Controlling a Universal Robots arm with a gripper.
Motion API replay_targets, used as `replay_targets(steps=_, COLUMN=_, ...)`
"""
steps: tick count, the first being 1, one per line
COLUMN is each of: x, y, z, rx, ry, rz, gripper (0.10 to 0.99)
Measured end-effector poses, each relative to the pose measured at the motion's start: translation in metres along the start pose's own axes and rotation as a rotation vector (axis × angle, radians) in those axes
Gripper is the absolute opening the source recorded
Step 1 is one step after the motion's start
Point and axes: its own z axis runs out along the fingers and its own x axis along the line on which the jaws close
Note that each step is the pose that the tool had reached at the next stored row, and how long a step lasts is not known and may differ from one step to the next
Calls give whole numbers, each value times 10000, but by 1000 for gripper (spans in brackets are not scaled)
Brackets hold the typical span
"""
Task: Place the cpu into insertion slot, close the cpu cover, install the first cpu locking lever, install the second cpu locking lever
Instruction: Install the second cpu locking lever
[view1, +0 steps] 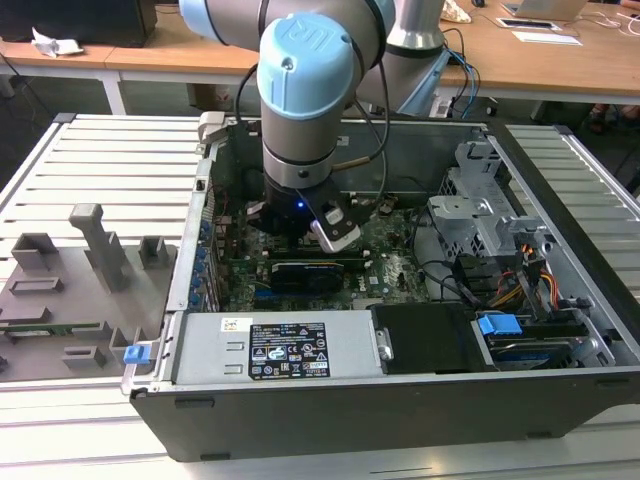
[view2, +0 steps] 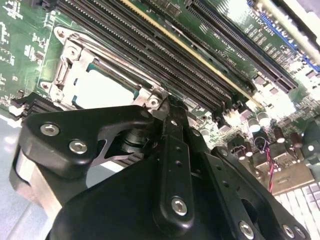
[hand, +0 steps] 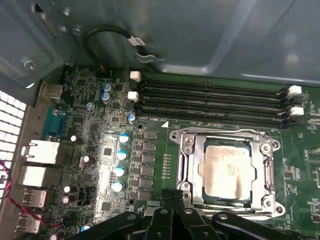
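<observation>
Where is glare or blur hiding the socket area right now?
First wrist view: the cpu is slightly washed out by reflection, though the cpu cover reads clearly. Second wrist view: the cpu glares white. Exterior view: the arm's wrist blocks the socket.

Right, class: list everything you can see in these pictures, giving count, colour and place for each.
Computer case: one, dark grey, open on the slatted table.
Slatted table: one, pale grey, under the case.
Grey fixtures: several, on the table at the exterior view's left.
Motherboard: one, green, inside the case.
Memory slots: four, black, beside the socket.
Cpu: one, silver-grey, seated in the socket.
Cpu cover: one, silver, closed around the cpu.
Robot arm: one, blue and grey, above the case.
Claw: one, black, near the cpu cover.
</observation>
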Motion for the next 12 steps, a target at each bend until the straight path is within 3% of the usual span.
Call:
replay_targets(steps=9, x=0, y=44, z=-165, rx=1, ry=-1, rz=1, gripper=110)
replay_targets(steps=12, x=0, y=47, z=-175, rx=-2, ry=-2, rz=-1, gripper=110)
